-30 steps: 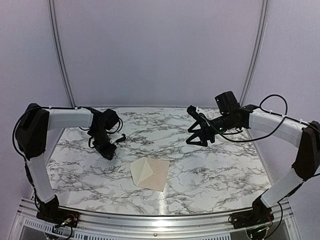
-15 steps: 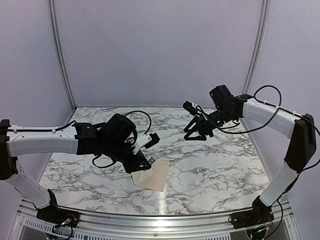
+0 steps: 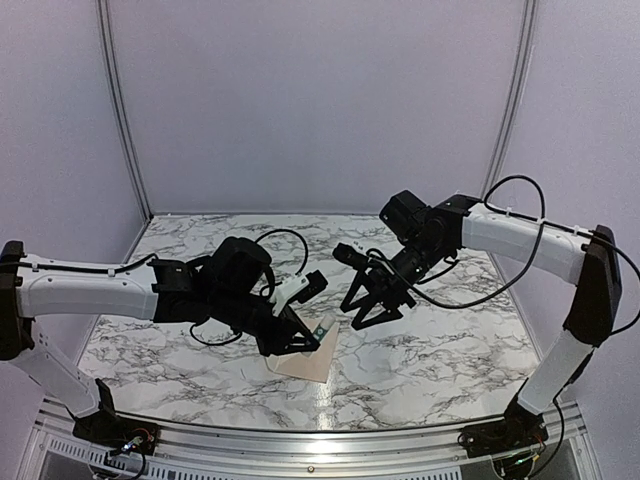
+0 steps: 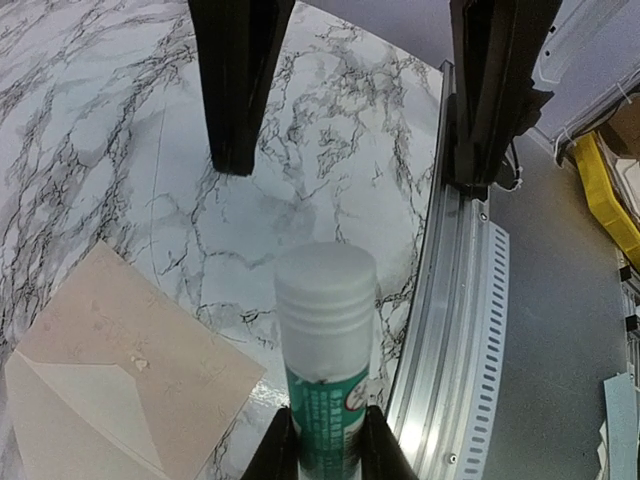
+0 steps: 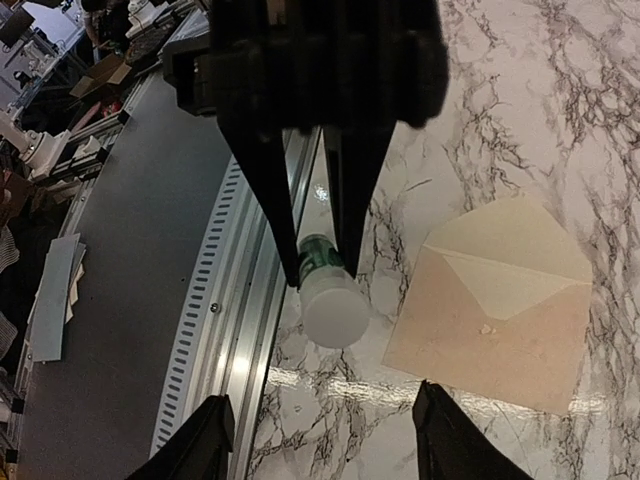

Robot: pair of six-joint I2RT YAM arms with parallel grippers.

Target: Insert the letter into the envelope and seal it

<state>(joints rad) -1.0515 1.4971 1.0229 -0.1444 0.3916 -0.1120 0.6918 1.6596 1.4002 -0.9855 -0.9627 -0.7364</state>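
The left gripper [image 4: 323, 448] pinches the green-labelled barrel of a glue stick [image 4: 325, 330], its rounded, frosted white cap pointing right. Below it, near the front edge of the glossy marble-veined table [image 3: 450, 350], the cream-and-peach envelope [image 5: 505, 235] lies flat. Its creased triangular flap meets the matte peach body; letter tucked in or not, I cannot tell. The right gripper [image 4: 350, 172] faces the cap, jaws spread, holding nothing.

matt paper envelope [image 5: 505, 245], glossy marbled table [image 5: 520, 100]
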